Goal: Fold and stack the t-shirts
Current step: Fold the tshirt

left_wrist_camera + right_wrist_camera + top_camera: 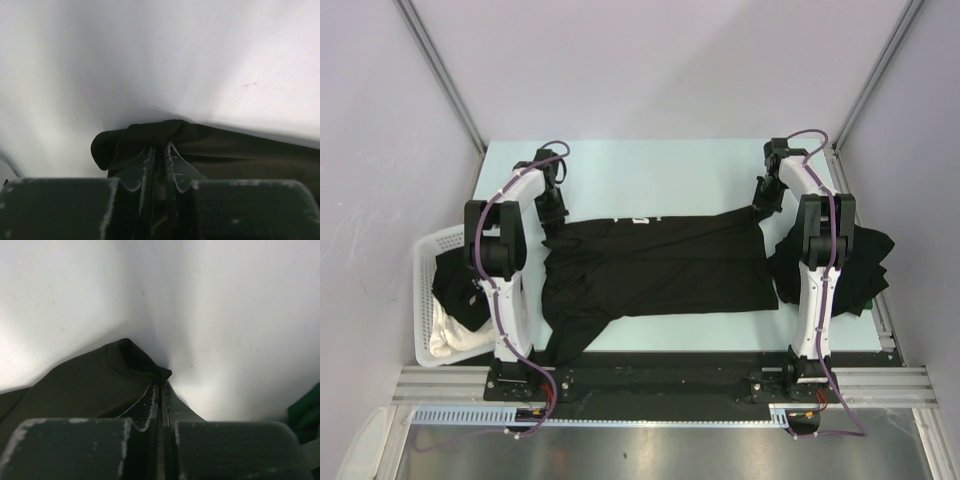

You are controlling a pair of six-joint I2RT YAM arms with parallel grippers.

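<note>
**Clerk:** Black cotton, item one: spread t-shirt (660, 275), lying flat at the middle of the table (660, 165). Orientation?

**Checker:** In the top view its long axis runs from 9 o'clock to 3 o'clock. The 12 o'clock edge is drawn fairly straight. A loose flap trails off toward 7 o'clock. I cannot tell which end is the collar.

**Clerk:** Markings?

**Checker:** White lettering (635, 218) sits at the 12 o'clock edge, only partly showing and too small to read. No brand or label is legible.

**Clerk:** End effectors?

**Checker:** The left gripper (552, 215) is at the shirt's 10 o'clock corner. In its wrist view the left gripper (160, 150) is clamped on a bunch of the fabric. The right gripper (763, 207) is at the 2 o'clock corner. In its wrist view the right gripper (160, 387) has its jaws pressed together on a fold of the same shirt.

**Clerk:** Other stock?

**Checker:** A pile of t-shirts (865, 265), black, lies at 3 o'clock beyond the right arm. A basket t-shirt (455, 280), also black, lies in the white lattice basket (425, 300) at 9 o'clock, beside a white cloth (445, 335).
</note>
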